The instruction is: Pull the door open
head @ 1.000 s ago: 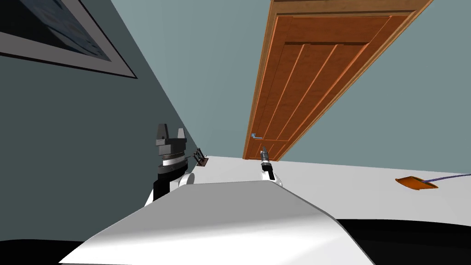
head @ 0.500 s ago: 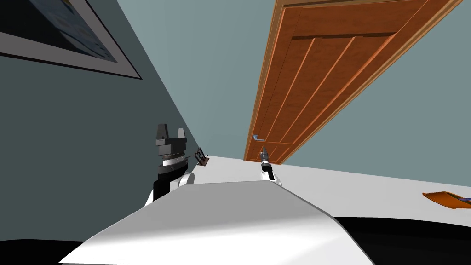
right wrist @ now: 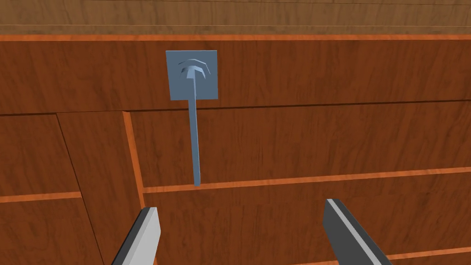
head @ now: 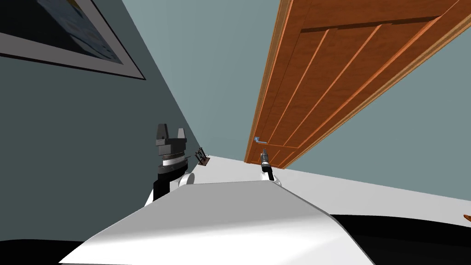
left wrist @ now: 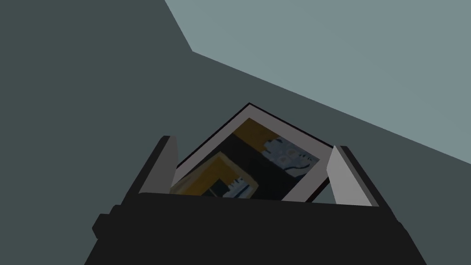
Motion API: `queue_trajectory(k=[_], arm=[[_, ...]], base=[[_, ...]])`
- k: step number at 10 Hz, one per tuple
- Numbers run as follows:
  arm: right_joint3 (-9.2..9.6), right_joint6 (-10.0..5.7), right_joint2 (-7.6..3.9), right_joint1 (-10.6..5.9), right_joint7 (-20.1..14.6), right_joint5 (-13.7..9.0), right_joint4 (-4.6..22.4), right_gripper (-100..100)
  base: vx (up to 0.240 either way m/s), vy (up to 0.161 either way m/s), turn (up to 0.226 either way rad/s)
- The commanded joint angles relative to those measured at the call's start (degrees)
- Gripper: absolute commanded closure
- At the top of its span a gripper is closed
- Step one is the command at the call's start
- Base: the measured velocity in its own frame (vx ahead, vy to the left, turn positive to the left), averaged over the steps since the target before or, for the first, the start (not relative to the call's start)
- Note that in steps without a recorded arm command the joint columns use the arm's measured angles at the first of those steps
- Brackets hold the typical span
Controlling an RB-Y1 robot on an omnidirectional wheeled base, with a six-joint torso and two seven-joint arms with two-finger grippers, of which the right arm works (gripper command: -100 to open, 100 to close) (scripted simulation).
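A brown panelled wooden door [head: 331,69] stands shut in the blue-grey wall ahead. Its blue-grey lever handle [head: 260,139] sits low on the door's left side. The right wrist view has the handle [right wrist: 195,138] on a square plate, the lever's free end pointing towards my fingers. My right gripper [right wrist: 241,230] is open a short way from the door, with the lever's tip just beyond and towards one finger [right wrist: 142,234]. In the head view that gripper [head: 264,154] points at the door just below the handle. My left gripper [head: 171,133] is raised by the left wall, open and empty.
A dark grey wall with a framed picture [head: 60,37] runs along my left. A small brown object [head: 201,158] lies on the white floor by that wall's foot. An orange item [head: 467,216] lies at the far right edge of the floor.
I have moved closer to the door and turned; the door now looms larger and the orange item has slid to the right edge. The right gripper stays aimed below the handle.
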Motion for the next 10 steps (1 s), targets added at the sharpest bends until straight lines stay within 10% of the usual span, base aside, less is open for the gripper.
queue_trajectory(k=[1, 10], arm=[[-0.16, -0.35, -0.18, -0.75, -0.19, -0.33, 1.9, -100], [-1.12, -2.67, -1.6, -3.57, -1.58, -1.91, 10.73, -100]], base=[[0.059, -0.043, 0.09], [0.059, -0.053, 0.083]])
